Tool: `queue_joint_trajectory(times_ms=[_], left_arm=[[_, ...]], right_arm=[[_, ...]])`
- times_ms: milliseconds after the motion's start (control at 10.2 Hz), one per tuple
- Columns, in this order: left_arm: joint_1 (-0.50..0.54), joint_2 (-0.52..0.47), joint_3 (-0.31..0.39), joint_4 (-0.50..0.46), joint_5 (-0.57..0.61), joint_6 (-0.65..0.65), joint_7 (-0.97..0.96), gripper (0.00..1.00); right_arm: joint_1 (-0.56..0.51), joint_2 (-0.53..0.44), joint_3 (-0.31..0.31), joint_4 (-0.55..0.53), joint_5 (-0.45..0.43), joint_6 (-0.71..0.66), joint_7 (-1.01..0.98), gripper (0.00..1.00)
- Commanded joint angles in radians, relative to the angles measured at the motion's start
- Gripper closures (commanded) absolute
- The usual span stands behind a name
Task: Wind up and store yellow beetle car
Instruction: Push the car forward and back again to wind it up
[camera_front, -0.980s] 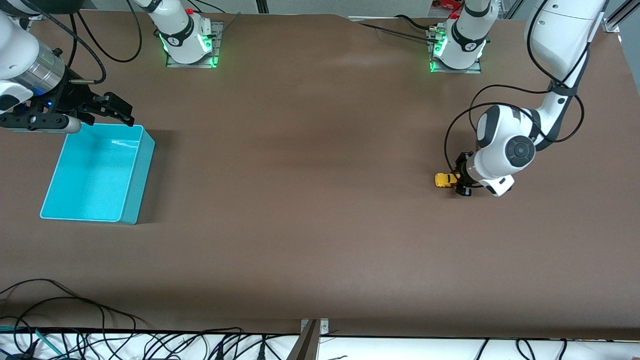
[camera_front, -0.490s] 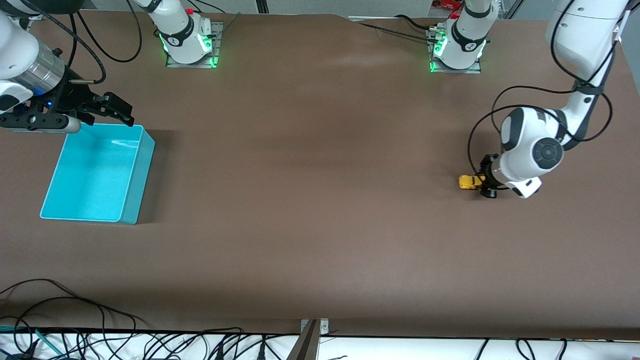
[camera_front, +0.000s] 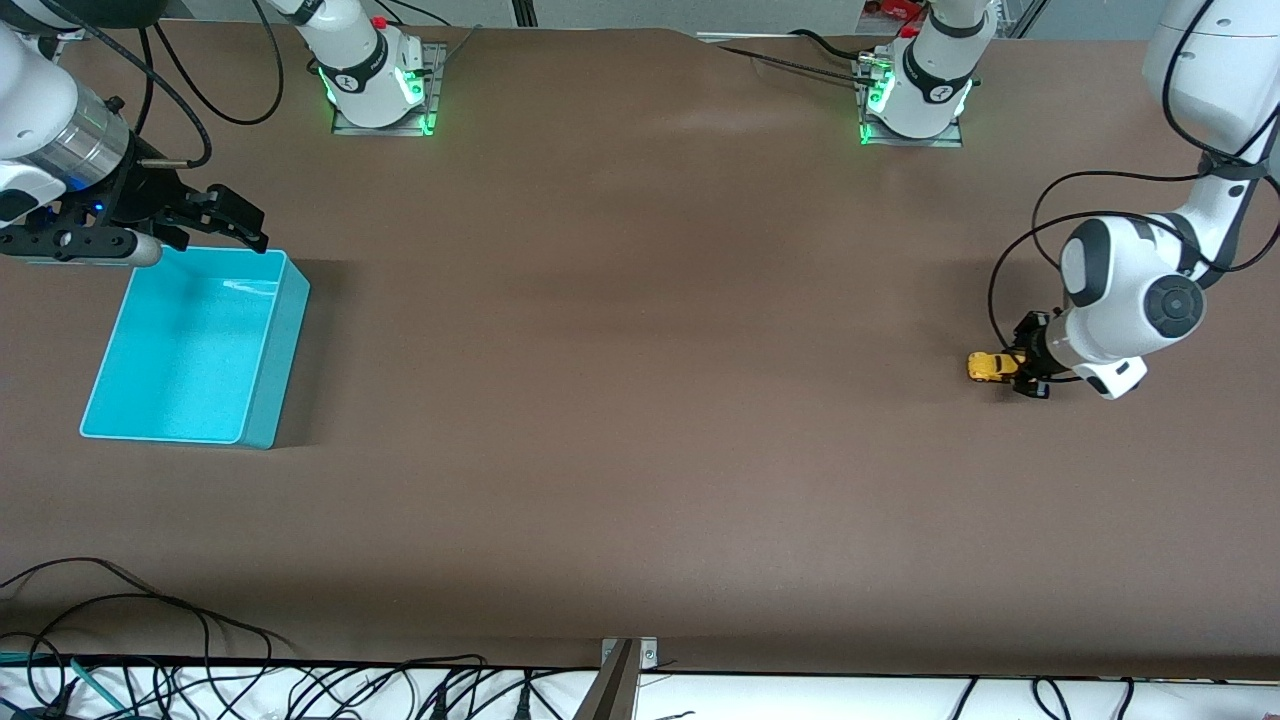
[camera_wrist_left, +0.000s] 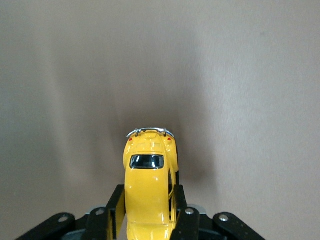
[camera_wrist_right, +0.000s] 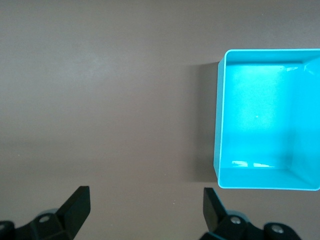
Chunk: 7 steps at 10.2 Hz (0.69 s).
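The yellow beetle car (camera_front: 991, 366) rests on the brown table at the left arm's end, held low between the fingers of my left gripper (camera_front: 1022, 371). In the left wrist view the car (camera_wrist_left: 149, 192) points toward the wrist, its rear window and chrome bumper showing, with the black fingers (camera_wrist_left: 179, 207) pressed on both its sides. My right gripper (camera_front: 232, 218) is open and empty, held in the air over the farther rim of the cyan bin (camera_front: 275, 345). The bin (camera_wrist_right: 220, 125) shows empty in the right wrist view, beside the spread right gripper (camera_wrist_right: 145, 205).
Both arm bases (camera_front: 378, 80) stand along the table edge farthest from the front camera. Loose black cables (camera_front: 150, 640) lie along the nearest edge. Brown table surface stretches between the car and the bin.
My left gripper has dragged the yellow car along the table toward the left arm's end, farther from the bin. The right arm has not moved.
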Motion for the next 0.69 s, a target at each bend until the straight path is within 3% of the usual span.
queue_joint_trajectory(times_ms=[0, 588], left_arm=[[0.023, 0.094, 0.001, 0.017, 0.036, 0.038, 0.054, 1.0], [0.02, 0.092, -0.002, 0.017, 0.036, 0.035, 0.056, 1.0]], right_arm=[[0.004, -0.005, -0.003, 0.004, -0.014, -0.004, -0.013, 0.0], [0.002, -0.005, -0.003, 0.004, -0.014, -0.004, -0.013, 0.0]])
